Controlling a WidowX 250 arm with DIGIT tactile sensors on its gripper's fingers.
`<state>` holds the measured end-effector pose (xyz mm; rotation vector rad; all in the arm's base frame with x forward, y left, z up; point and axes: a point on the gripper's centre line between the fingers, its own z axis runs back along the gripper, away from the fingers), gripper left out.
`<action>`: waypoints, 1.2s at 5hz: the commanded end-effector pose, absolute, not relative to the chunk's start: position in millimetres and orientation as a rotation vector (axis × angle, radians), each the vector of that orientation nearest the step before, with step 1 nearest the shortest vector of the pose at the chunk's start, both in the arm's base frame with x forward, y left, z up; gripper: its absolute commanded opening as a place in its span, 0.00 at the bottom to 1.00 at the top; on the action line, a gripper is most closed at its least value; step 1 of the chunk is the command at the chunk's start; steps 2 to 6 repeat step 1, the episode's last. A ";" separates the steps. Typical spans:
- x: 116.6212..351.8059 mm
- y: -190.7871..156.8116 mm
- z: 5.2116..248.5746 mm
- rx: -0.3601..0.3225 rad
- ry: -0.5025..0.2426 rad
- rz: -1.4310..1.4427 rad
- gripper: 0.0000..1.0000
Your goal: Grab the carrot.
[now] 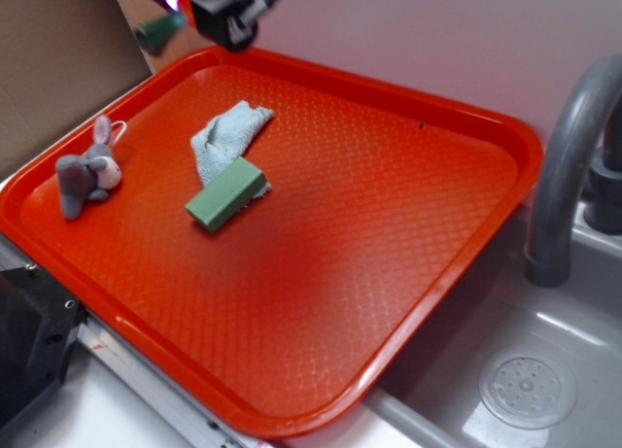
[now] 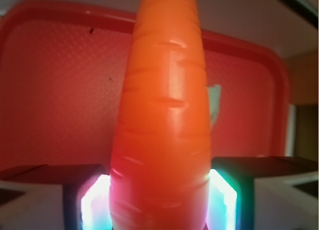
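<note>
The carrot (image 2: 164,115) is a glossy orange toy. It fills the middle of the wrist view, tapering away from the camera over the red tray (image 2: 60,100). My gripper (image 2: 159,200) is shut on its thick end, with the lit fingers (image 2: 94,200) pressed against both sides. In the exterior view the gripper (image 1: 225,16) is high above the tray's far left corner. The carrot's dark green stem end (image 1: 160,28) sticks out to its left, blurred.
On the red tray (image 1: 486,234) lie a green rectangular block (image 1: 226,195), a crumpled pale blue cloth (image 1: 225,137) touching it, and a small grey plush bunny (image 1: 86,174) at the left. A grey faucet (image 1: 569,166) and sink drain (image 1: 528,390) are at the right.
</note>
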<state>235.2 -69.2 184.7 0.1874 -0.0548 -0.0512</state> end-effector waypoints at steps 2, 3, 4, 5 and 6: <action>228.1 -59.8 207.2 -0.031 -0.078 -0.008 0.00; 228.1 -59.8 207.2 -0.031 -0.078 -0.008 0.00; 228.1 -59.8 207.2 -0.031 -0.078 -0.008 0.00; 228.1 -59.8 207.2 -0.031 -0.078 -0.008 0.00; 228.1 -59.8 207.2 -0.031 -0.078 -0.008 0.00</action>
